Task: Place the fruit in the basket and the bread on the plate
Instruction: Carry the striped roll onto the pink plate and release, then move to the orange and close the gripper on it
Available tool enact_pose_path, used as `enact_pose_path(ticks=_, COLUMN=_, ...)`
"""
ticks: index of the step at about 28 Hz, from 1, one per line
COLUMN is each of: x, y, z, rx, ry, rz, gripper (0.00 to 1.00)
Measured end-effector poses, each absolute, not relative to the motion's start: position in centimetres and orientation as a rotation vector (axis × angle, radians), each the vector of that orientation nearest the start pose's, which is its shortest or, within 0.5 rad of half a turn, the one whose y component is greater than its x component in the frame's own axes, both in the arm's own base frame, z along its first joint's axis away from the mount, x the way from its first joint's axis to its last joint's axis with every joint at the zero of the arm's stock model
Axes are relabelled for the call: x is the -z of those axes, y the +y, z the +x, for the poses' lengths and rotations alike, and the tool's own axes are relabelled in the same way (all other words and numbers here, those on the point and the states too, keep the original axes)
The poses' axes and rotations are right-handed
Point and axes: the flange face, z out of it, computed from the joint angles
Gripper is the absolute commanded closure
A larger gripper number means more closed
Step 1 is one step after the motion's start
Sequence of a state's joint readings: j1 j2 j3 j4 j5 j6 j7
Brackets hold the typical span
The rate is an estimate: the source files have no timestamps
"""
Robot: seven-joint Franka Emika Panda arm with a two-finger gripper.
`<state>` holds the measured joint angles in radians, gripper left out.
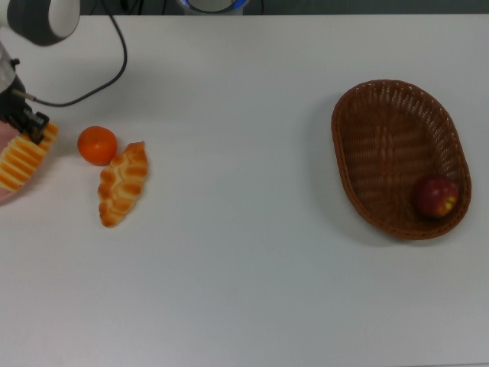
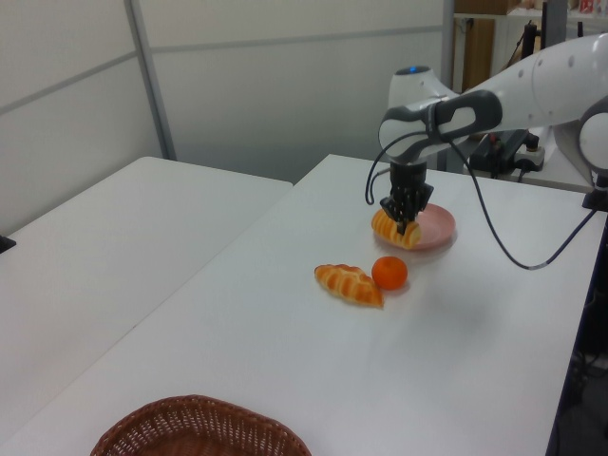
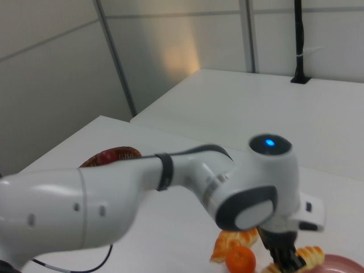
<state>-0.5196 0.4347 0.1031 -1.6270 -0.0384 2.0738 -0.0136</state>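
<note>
Broadly, my white table (image 1: pixel 252 290) fills the top view, with the brown wicker basket (image 1: pixel 382 145) at the right of that frame; in the left view only its rim (image 2: pixel 199 427) shows along the bottom edge. My arm (image 2: pixel 513 90) reaches in from the upper right of the left view and crowds the lower left of the right view. The pink plate (image 2: pixel 435 226) sits right of centre in the left view, and what looks like its edge peeks in at the lower right corner of the right view. Left of centre in the top view lies the braided loaf (image 1: pixel 122 183), the orange (image 1: pixel 97 144) touching its upper end. My gripper (image 1: pixel 27 122), at the left edge of the top view, is clamped on the striped loaf (image 1: pixel 23 159), holding it over the plate's near rim. The apple (image 1: pixel 436 196) rests inside the basket, lower right of the top view.
</note>
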Motion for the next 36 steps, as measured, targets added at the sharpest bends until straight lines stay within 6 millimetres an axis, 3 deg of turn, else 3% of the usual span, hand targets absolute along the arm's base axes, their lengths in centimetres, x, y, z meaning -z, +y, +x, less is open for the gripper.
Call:
enact_pose_path(ticks=4, x=-36.3, y=-30.4, z=61.5, rx=0.08, ry=0.662, rz=-3.068, gripper=1.0)
enact_pose_path(ticks=14, x=-37.7, y=-37.0, z=59.2, rx=0.186, ry=0.833, rz=-3.025, gripper=1.0)
enact_pose_path(ticks=24, x=-37.8, y=-40.2, z=57.8, rx=0.241, ry=0.929, rz=-2.975, gripper=1.0)
enact_pose_path(ticks=25, x=-37.4, y=-40.4, z=57.8, rx=0.25, ry=0.937, rz=-2.972, gripper=0.9)
enact_pose_path(ticks=26, x=-37.0, y=-40.7, z=57.8, rx=0.259, ry=0.946, rz=-2.969, gripper=0.73)
enact_pose_path(ticks=27, x=-36.4, y=-40.9, z=57.9, rx=0.266, ry=0.959, rz=-2.965, gripper=0.01)
enact_pose_path(ticks=32, x=-33.1, y=-41.5, z=58.7, rx=0.283, ry=1.008, rz=-2.942, gripper=0.0)
enact_pose_path(ticks=36, x=-32.9, y=-41.9, z=59.0, rx=0.292, ry=1.002, rz=-2.953, gripper=0.0)
